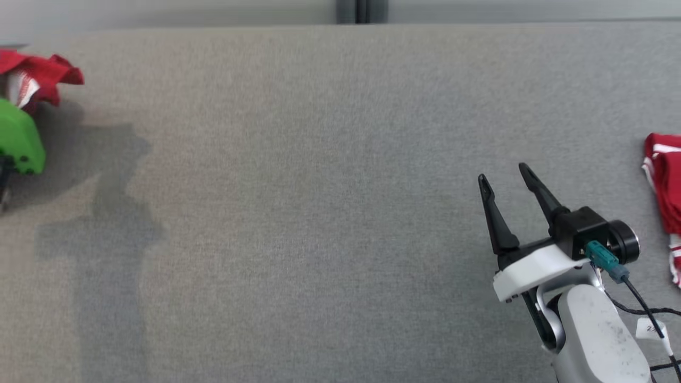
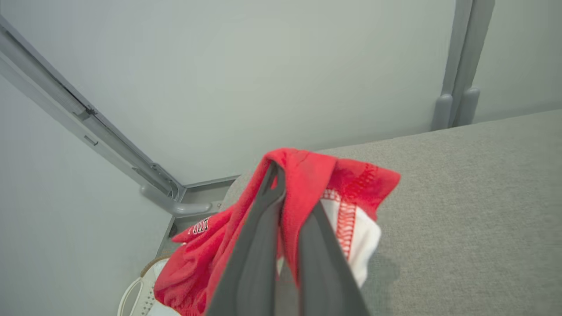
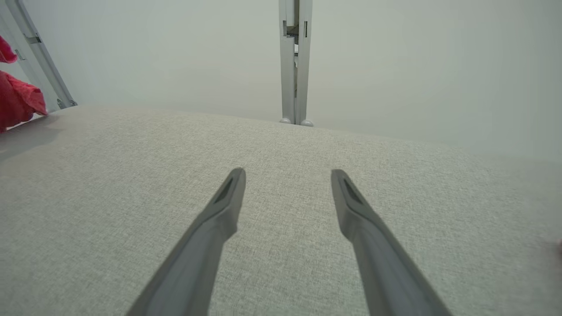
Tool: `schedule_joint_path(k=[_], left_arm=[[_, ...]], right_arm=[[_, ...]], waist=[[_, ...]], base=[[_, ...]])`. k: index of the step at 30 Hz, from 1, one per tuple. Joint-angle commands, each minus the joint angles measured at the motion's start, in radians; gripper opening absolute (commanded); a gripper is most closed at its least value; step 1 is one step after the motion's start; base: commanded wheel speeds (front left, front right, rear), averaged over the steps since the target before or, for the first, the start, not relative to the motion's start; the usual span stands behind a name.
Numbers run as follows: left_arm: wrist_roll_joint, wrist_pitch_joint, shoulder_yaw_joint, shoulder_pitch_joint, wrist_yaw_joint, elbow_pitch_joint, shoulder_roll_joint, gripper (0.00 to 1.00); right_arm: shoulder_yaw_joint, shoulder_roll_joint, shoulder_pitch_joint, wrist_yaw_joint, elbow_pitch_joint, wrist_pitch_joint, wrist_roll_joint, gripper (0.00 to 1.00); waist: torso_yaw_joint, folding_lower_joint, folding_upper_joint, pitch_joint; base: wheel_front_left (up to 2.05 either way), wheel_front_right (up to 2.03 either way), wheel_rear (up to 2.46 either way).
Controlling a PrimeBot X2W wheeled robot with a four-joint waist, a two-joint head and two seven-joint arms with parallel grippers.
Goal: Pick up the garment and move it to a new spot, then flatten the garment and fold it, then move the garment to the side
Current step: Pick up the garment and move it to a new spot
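The garment (image 2: 347,184) is red cloth with white panels and red stitching. My left gripper (image 2: 281,184) is shut on a bunched fold of it, and the cloth hangs over both fingers at the grey table's far left corner. From the head, the garment (image 1: 37,72) sits at the top left, above the green housing (image 1: 18,138) of my left arm; the fingertips are hidden in the cloth. My right gripper (image 1: 503,174) hovers open over bare table at the lower right, far from the garment. Its fingers (image 3: 219,210) stand wide apart with nothing between them, and the garment (image 3: 17,98) shows at the left edge.
A second red and white cloth (image 1: 665,186) lies at the table's right edge. The grey fabric table (image 1: 319,213) stretches wide between the arms. A white basket (image 2: 136,289) stands below the table's left corner. Pale walls and a grey post (image 3: 295,66) stand behind.
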Motion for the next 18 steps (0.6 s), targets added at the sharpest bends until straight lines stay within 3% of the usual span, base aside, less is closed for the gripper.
schedule_joint_path(k=[1,7,12,18], left_arm=[[-0.002,0.007,-0.02,-0.027,-0.002,-0.035,0.005,0.0],[-0.025,0.033,-0.093,-0.087,-0.002,-0.185,-0.06,0.0],[-0.087,0.047,-0.107,-0.137,0.001,-0.288,-0.207,0.0],[-0.189,0.05,-0.081,-0.075,0.043,-0.318,-0.349,0.0]], right_arm=[[-0.003,-0.003,0.024,-0.002,0.008,-0.008,0.013,1.0],[-0.004,-0.004,0.056,-0.002,0.012,-0.009,0.05,1.0],[-0.005,-0.004,0.072,-0.002,-0.006,-0.01,0.083,1.0],[-0.019,-0.003,0.076,-0.002,-0.015,-0.01,0.098,1.0]], waist=[[-0.065,0.0,-0.0001,-0.114],[-0.111,0.0,-0.0001,-0.178],[-0.148,0.0,-0.0001,-0.198],[-0.166,0.0,-0.0001,-0.18]], base=[[0.0,0.0,0.0],[0.0,0.0,0.0],[0.0,0.0,0.0],[0.0,0.0,0.0]])
